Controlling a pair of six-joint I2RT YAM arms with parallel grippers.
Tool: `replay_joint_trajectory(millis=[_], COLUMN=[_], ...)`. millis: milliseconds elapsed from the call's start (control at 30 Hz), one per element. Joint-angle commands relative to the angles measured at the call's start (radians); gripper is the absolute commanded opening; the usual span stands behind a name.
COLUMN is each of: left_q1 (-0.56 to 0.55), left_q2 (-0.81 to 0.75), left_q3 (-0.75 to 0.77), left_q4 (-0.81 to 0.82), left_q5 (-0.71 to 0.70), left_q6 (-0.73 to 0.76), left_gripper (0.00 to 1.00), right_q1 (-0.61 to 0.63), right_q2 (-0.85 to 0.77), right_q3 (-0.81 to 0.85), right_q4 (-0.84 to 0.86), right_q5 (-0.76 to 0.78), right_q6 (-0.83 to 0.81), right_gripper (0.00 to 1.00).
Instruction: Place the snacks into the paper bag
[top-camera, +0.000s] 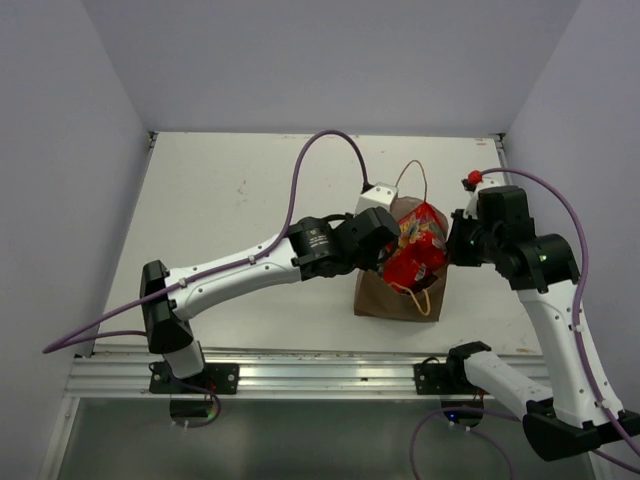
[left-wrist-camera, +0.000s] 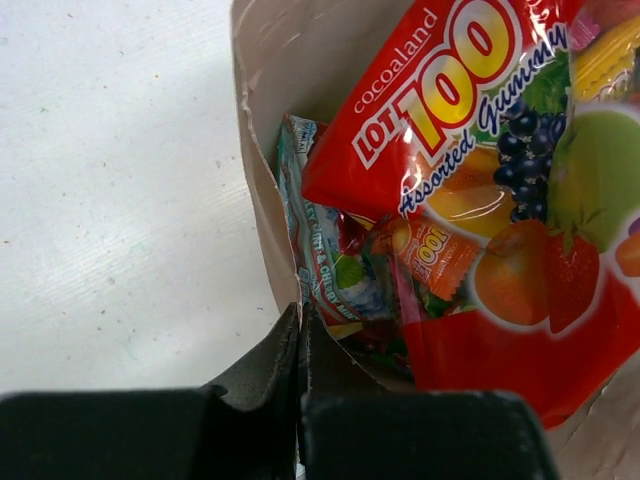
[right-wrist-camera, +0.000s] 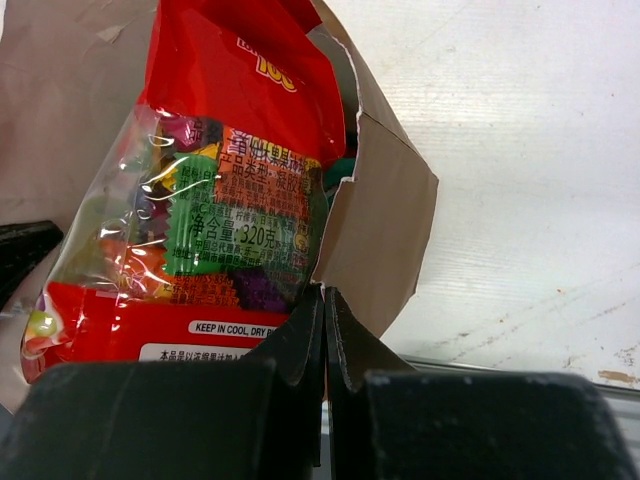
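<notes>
The red candy bag (left-wrist-camera: 480, 200) is sitting in the mouth of the paper bag (top-camera: 385, 295), its upper part sticking out above the torn rim and its printed fruit side facing the left wrist camera. Deeper inside, a teal-and-white packet (left-wrist-camera: 320, 250) is standing on edge against the bag's inner wall. More wrappers are showing beneath it, too crowded to tell apart. In the right wrist view, the candy bag's clear back panel is showing many small coloured sweets.

The paper bag is resting on the white table (top-camera: 230, 190), right of centre and towards the near edge, between the two arm ends. One loop handle (top-camera: 410, 175) is arching up at its far side and the other (top-camera: 428, 300) is lying against the near wall.

The left gripper (left-wrist-camera: 299, 315) is sitting at the bag's left rim with its jaws pressed together. The ragged paper edge is running down to the tips, but I cannot tell whether any paper is caught between them. The right gripper (right-wrist-camera: 324, 300) is closing its jaws on the bag's right rim, where a flap of brown paper is bending out beside the fingers.
</notes>
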Motion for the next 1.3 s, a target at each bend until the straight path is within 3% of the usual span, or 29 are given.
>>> replay_joint_trajectory(millis=[0, 200, 500, 567, 733, 867, 900, 933, 967, 1000, 1033, 1067, 1133, 1267], left_q1=[0.007, 0.01, 0.021, 0.031, 0.058, 0.067, 0.067, 0.067, 0.067, 0.064, 0.059, 0.053, 0.039, 0.025], left_q2=[-0.081, -0.127, -0.224, -0.245, -0.334, -0.345, -0.339, -0.337, -0.337, -0.35, -0.36, -0.373, -0.393, -0.397], left_q3=[0.027, 0.124, 0.036, -0.013, -0.238, -0.326, -0.32, -0.307, -0.294, -0.259, -0.237, -0.211, -0.116, 0.041], left_q4=[0.032, -0.159, -0.382, -0.457, -0.419, -0.43, -0.451, -0.462, -0.462, -0.462, -0.462, -0.462, -0.462, -0.46], left_q5=[-0.106, -0.303, -0.488, -0.505, -0.465, -0.434, -0.436, -0.442, -0.451, -0.478, -0.497, -0.515, -0.572, -0.672], left_q6=[-0.021, -0.104, -0.322, -0.398, -0.463, -0.532, -0.544, -0.551, -0.543, -0.54, -0.54, -0.538, -0.516, -0.48], left_gripper=[0.0, 0.0, 0.0, 0.0, 0.0, 0.0, 0.14, 0.25, 0.36, 0.62, 0.7, 0.73, 0.78, 0.83], right_q1=[0.005, 0.065, 0.289, 0.335, 0.405, 0.427, 0.431, 0.433, 0.433, 0.435, 0.435, 0.435, 0.435, 0.435], right_q2=[0.003, 0.083, 0.261, 0.295, 0.333, 0.338, 0.338, 0.336, 0.332, 0.319, 0.312, 0.304, 0.289, 0.249], right_q3=[0.034, 0.117, 0.23, 0.232, 0.214, 0.178, 0.172, 0.169, 0.171, 0.175, 0.186, 0.228, 0.291, 0.442], right_q4=[0.058, 0.084, 0.189, 0.207, 0.255, 0.276, 0.276, 0.276, 0.276, 0.278, 0.278, 0.259, 0.221, 0.091], right_q5=[-0.066, -0.102, -0.031, -0.03, -0.017, -0.022, -0.022, -0.024, -0.022, -0.019, -0.011, 0.007, 0.044, 0.258], right_q6=[-0.015, -0.018, 0.029, 0.037, 0.051, 0.057, 0.057, 0.057, 0.057, 0.057, 0.063, 0.06, 0.06, 0.077], right_gripper=[0.0, 0.0, 0.0, 0.0, 0.0, 0.0, 0.04, 0.21, 0.26, 0.28, 0.31, 0.38, 0.4, 0.45])
